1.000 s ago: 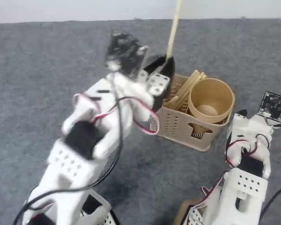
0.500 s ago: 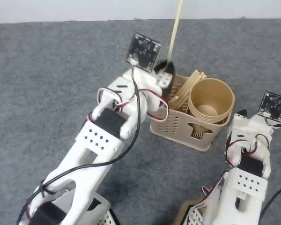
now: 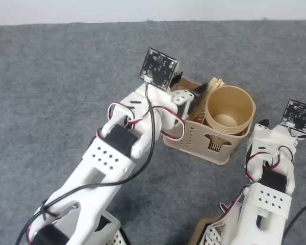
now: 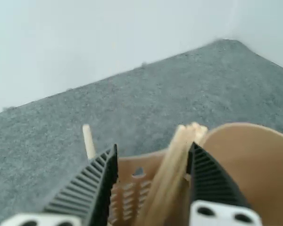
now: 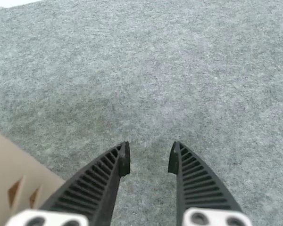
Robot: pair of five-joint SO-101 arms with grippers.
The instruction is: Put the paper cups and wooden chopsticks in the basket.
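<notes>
Two hands to account for, both with fingers spread and clamped on nothing. Left hand [image 4: 153, 149]: still moving over the left end of the basket [image 3: 194, 139], straddling the bundle of wooden chopsticks [image 4: 172, 172], which leans directly below and between its fingers, long axes running steeply up toward it. One loose chopstick [image 4: 88, 141] just outside one finger, upright, apparently standing in the basket's corner. Paper cups [image 3: 229, 109] nested in the basket, beyond the bundle from this hand. Right hand [image 5: 149, 157]: over bare tabletop [image 5: 179, 70], basket just beside it, farther from the sticks than the left.

Against half a second ago: no tall chopstick rising out of the left hand above the basket; let go and dropped in, judging by the parted fingers. Right arm unmoved. Probably only a straight lift clear of the sticks remaining.
</notes>
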